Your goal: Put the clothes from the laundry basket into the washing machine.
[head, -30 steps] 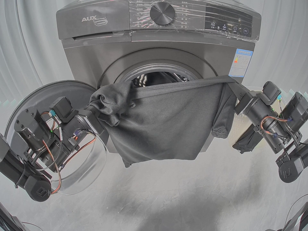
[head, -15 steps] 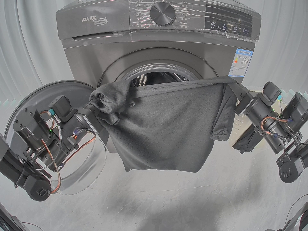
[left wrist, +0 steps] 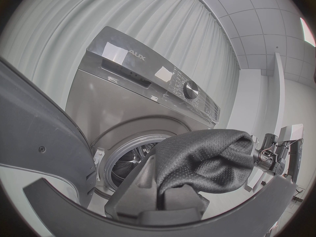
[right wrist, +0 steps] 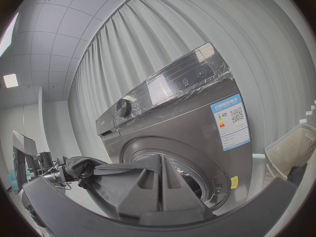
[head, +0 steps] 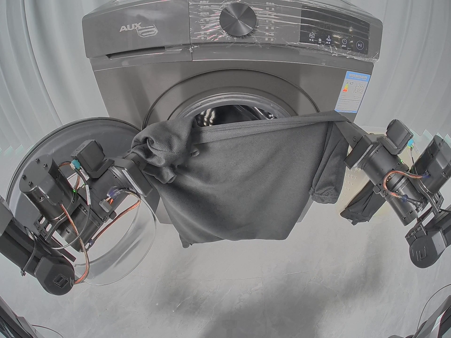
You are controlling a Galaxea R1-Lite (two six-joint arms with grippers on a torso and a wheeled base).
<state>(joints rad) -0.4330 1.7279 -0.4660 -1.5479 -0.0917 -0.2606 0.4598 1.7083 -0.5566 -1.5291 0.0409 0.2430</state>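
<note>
Left tool (head: 135, 159) and right tool (head: 340, 127) tight on dark garment (head: 244, 184), taut between them before washing machine (head: 136, 80)

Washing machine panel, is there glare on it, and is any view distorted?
Head view: the wrinkled clear film on the grey washing machine glints. Left wrist view: two bright patches on its top, fisheye-curved edges. Right wrist view: film glares too.

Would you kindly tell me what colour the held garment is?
The garment is plain dark grey, best seen in the head view.
</note>
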